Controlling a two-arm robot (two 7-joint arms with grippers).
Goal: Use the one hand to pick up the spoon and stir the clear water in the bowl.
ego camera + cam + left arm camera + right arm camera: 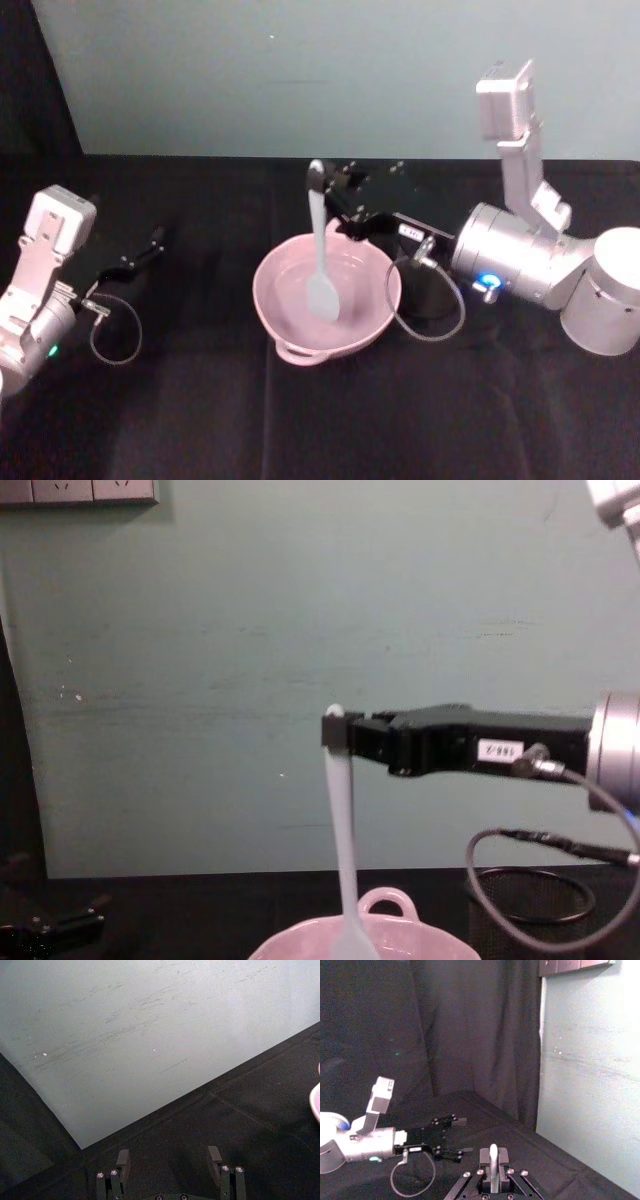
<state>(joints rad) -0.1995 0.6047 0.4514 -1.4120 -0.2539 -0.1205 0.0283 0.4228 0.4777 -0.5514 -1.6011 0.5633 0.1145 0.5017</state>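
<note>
**Bowl's middle taken, left side open**

The spoon (320, 250) stands upright in the bowl (272, 280), pinched at its top by the right gripper (319, 180). A mesh cup (432, 292) crowds the bowl's right side. The table (200, 330) lies bare between the bowl and the left gripper (150, 248).

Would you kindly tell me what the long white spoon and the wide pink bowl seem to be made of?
The long slim white spoon, clamped in the right gripper, looks like matte plastic: uniform white, no metallic glint. The wide pale pink bowl looks like glazed ceramic, perhaps glossy plastic: soft highlights on its rim, moulded loop handle. The left gripper is parked apart.
</note>
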